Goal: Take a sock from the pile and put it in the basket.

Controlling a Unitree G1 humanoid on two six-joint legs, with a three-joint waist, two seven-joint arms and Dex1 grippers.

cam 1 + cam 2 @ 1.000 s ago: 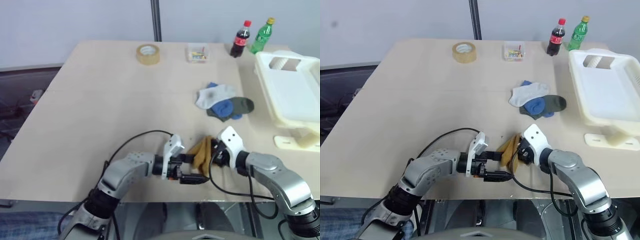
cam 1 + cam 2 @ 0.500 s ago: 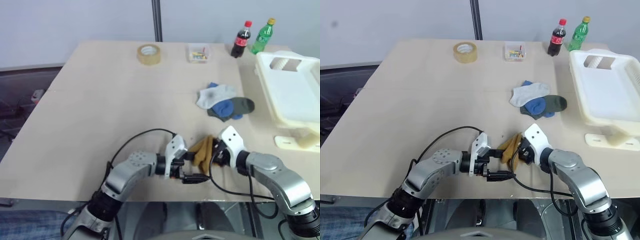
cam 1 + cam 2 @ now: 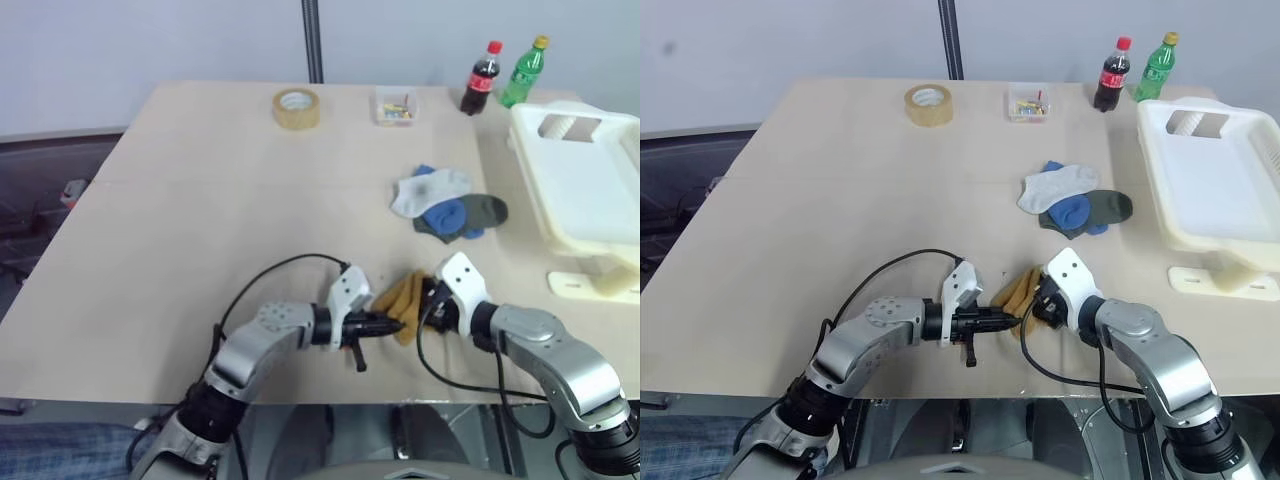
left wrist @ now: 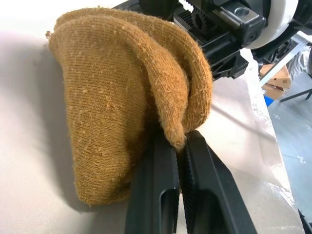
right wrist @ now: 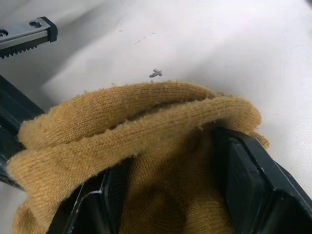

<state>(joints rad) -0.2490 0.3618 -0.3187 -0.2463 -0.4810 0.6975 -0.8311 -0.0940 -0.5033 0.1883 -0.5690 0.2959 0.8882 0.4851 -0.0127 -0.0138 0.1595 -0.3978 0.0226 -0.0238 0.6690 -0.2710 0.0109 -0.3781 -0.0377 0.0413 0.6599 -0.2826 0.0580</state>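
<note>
A mustard-yellow sock (image 3: pixel 405 295) lies bunched near the table's front edge, between my two grippers. My left gripper (image 3: pixel 392 323) reaches in from the left and is shut, its fingertips pinching a fold of the sock (image 4: pixel 122 97). My right gripper (image 3: pixel 428 300) comes from the right with the sock (image 5: pixel 161 122) wedged between its black fingers (image 5: pixel 248 175). The pile (image 3: pixel 447 205) of white, blue and dark grey-green socks rests further back on the right. The cream-white basket (image 3: pixel 532 180) stands at the table's right edge, beyond the pile.
At the back of the table are a roll of tape (image 3: pixel 297 108), a small clear box (image 3: pixel 396 106) of coloured bits, a cola bottle (image 3: pixel 481 78) and a green bottle (image 3: pixel 524 72). A flat cream piece (image 3: pixel 595 287) lies in front of the basket. The front edge runs just below both grippers.
My left gripper's fingers, spread wide beside the sock a second ago, have closed onto its fold. The right gripper has kept still with the sock.
</note>
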